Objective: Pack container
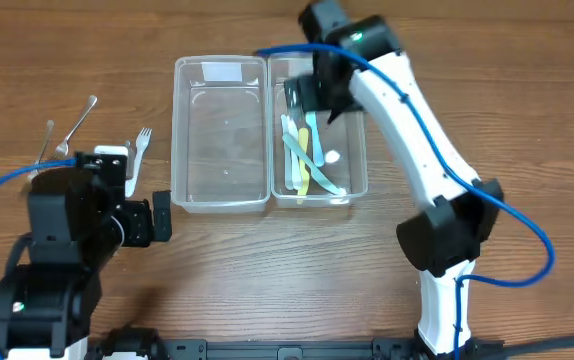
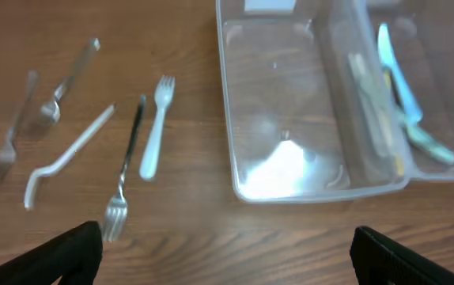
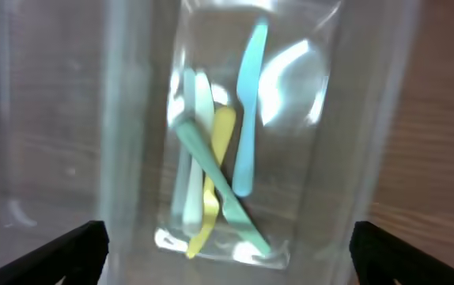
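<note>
Two clear plastic containers stand side by side. The left container (image 1: 221, 132) is empty; it also shows in the left wrist view (image 2: 286, 103). The right container (image 1: 358, 150) holds several pastel plastic utensils (image 1: 305, 160), seen from above in the right wrist view (image 3: 219, 158). My right gripper (image 1: 323, 92) is open and empty above the right container's far end. My left gripper (image 1: 137, 205) is open and empty over bare table left of the containers. A black-handled metal fork (image 2: 126, 170), a white plastic fork (image 2: 155, 127), a white utensil (image 2: 67, 154) and metal cutlery (image 2: 53, 99) lie in front of it.
Loose metal forks and spoons (image 1: 67, 135) and a white fork (image 1: 139, 150) lie on the wooden table at the far left, beside the left arm. A white label (image 1: 222, 71) sits on the left container's far rim.
</note>
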You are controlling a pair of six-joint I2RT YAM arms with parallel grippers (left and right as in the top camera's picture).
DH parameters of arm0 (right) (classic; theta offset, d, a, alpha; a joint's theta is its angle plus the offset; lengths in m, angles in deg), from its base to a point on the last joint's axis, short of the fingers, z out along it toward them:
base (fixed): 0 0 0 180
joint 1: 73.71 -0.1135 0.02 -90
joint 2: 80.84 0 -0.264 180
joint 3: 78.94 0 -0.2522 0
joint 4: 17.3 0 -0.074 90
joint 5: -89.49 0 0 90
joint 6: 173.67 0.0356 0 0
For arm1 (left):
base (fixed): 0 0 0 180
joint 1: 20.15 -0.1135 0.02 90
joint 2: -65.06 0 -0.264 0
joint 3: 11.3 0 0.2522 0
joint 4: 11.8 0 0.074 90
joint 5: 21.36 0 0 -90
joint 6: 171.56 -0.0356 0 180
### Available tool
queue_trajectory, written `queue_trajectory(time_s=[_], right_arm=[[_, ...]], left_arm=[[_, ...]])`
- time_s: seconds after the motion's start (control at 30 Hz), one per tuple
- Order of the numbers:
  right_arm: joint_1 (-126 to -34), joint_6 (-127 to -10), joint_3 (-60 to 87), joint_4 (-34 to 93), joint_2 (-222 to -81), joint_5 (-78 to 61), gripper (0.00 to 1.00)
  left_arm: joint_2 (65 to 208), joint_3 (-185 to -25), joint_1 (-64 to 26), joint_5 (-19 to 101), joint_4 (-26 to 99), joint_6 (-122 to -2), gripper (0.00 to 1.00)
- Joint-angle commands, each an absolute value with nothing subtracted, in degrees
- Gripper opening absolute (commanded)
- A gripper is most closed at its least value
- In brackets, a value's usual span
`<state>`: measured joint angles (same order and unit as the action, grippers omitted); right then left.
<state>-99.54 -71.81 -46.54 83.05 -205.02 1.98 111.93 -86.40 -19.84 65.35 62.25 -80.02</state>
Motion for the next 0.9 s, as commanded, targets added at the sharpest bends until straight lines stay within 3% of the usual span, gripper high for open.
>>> queue_trajectory(time_s=[0.0, 0.23, 0.37, 0.5, 0.7, 0.87], right_arm=[[-93.6, -71.2, -58.7, 85.9, -197.7, 4.6, 1.00], [-73.7, -64.6, -60.6, 93.5, -186.9, 6.1, 1.00], [-70.0, -65.2, -54.2, 93.5, -178.7, 5.4, 1.00], [-70.0, -65.4, -34.2, 92.8, -167.4, 5.4, 1.00], [-70.0, -66.3, 3.4, 79.1, -151.4, 3.0, 1.00], [-70.0, -67.2, 16.7, 74.0, -149.9, 2.0, 1.00]], left_arm=[[112.4, -97.3, -20.1, 70.1, 66.6, -80.3, 1.00], [122.4, -110.5, -20.2, 71.8, 71.3, -80.3, 1.00], [128.8, -110.5, -20.2, 71.8, 68.0, -80.3, 1.00], [135.2, -110.5, -20.2, 71.9, 63.1, -83.4, 1.00], [146.4, -111.2, -25.0, 69.5, 56.9, -87.3, 1.00], [155.2, -113.4, -30.3, 62.6, 55.1, -95.0, 1.00]])
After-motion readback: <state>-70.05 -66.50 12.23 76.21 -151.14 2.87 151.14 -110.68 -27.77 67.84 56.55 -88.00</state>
